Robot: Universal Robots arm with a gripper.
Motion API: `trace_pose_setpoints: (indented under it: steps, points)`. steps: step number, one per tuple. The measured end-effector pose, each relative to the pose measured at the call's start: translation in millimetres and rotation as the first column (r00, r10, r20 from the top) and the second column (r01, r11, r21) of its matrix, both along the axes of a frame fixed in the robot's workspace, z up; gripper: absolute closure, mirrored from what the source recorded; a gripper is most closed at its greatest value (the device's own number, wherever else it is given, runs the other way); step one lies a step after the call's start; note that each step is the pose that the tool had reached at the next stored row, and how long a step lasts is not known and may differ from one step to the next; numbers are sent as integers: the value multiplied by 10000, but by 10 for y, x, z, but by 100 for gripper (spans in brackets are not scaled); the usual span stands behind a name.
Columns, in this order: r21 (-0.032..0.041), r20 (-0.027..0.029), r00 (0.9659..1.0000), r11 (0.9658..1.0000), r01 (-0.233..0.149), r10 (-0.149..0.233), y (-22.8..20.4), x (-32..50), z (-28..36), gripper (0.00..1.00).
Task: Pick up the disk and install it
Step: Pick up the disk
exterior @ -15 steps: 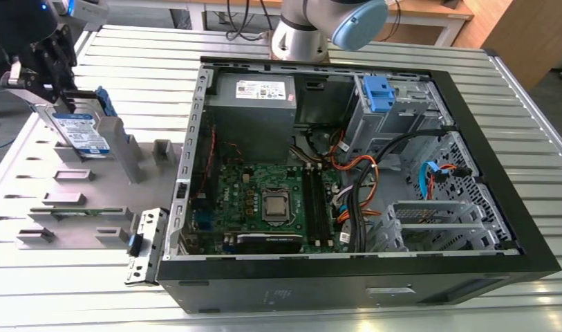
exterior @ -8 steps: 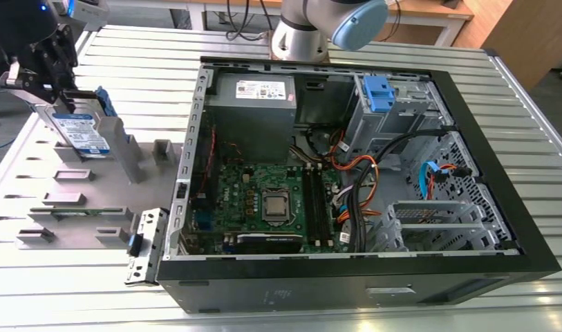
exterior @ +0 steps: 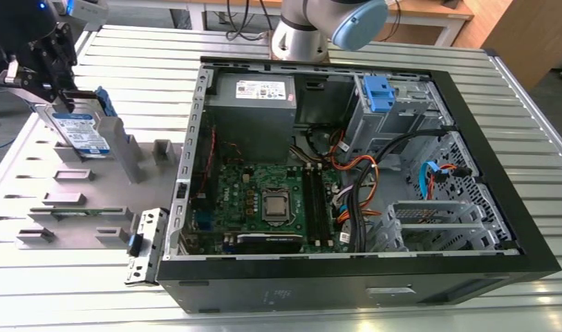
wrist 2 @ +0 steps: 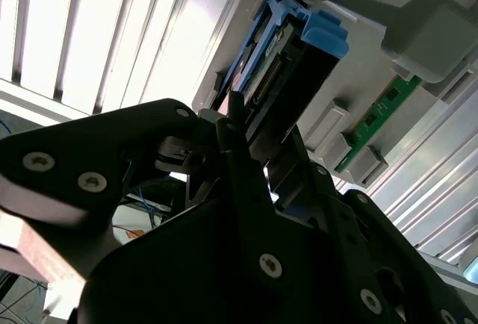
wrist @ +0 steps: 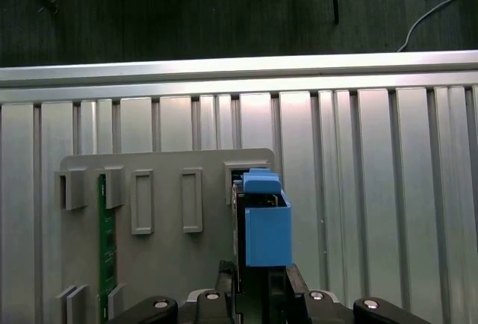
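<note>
The disk (exterior: pixel 81 133) is a silver drive with a blue-and-white label and blue side rails. It stands on edge over a slot of the grey fixture plate (exterior: pixel 41 200) at the exterior view's left. My black gripper (exterior: pixel 67 102) sits on its upper end and is shut on it. In the first wrist view the disk's blue rail (wrist: pixel 267 227) lies between my gripper's (wrist: pixel 258 275) two fingers. In the second wrist view the disk's connector edge (wrist 2: pixel 287 70) runs out from my gripper (wrist 2: pixel 254 126).
The open computer case (exterior: pixel 354 159) lies at the exterior view's right, with a motherboard, cables and a drive cage holding a blue bracket (exterior: pixel 377 93). A grey power-supply box (exterior: pixel 253 93) sits at its back. A green memory stick (wrist: pixel 107 249) rests in the fixture.
</note>
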State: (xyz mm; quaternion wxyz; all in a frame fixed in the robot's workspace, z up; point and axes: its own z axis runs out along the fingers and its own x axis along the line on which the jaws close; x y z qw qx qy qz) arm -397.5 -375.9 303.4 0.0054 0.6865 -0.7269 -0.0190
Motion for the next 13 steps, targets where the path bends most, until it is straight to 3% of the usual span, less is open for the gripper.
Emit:
trace_pose_setpoints:
  steps: [13]
  points:
    - [-22, 56, 10000, 10000, 53, -53, -5, -2, -25, 62]
